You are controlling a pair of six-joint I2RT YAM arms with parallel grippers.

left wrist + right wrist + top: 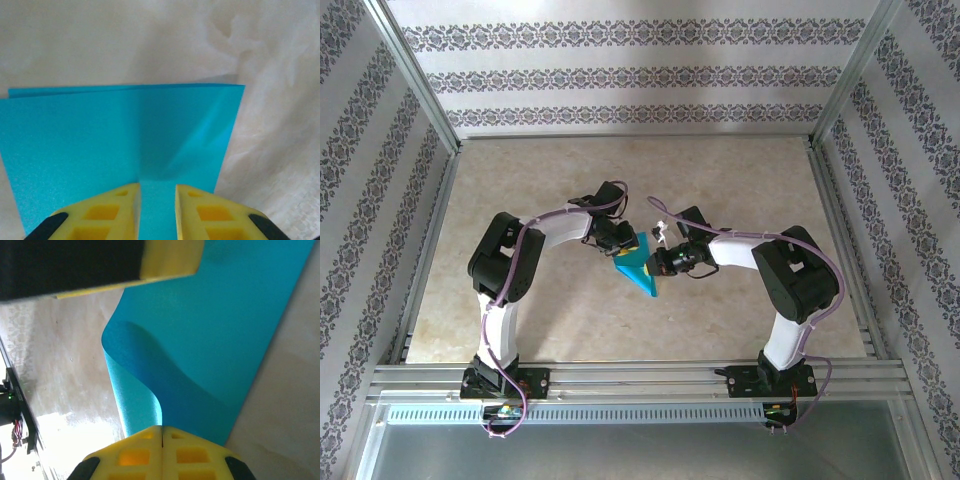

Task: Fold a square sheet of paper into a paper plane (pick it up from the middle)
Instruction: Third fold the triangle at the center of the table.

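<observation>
Meeting over the middle of the beige marbled desk [540, 180], the two arms had their grippers on either side of the teal-blue paper [640, 270]. From the top camera the paper read as a pointed wedge, its tip aimed toward the near edge and its broad end up between the grippers. The left gripper [620, 245] was at the paper's upper left. The right gripper [657, 262] was at its right edge.

In the left wrist view the paper [100, 135] spread wide and flat across the frame. A second layer peeked out along its far edge and a soft diagonal crease ran through its right half. The left gripper [157, 187] had its yellow fingers [122, 210] standing slightly apart, with a strip of paper showing in the narrow gap between them. Whether the pads touched the paper could not be told.

In the right wrist view the right gripper [162, 429] was pressed together, its yellow fingers [135, 455] meeting in a thin seam with the paper's edge pinched there. From that pinch the paper [225, 330] rose and curled over in a rounded bulge on the left, while its right edge ran straight. A yellow finger [172, 260] of the left gripper overlapped the paper's upper end.
</observation>
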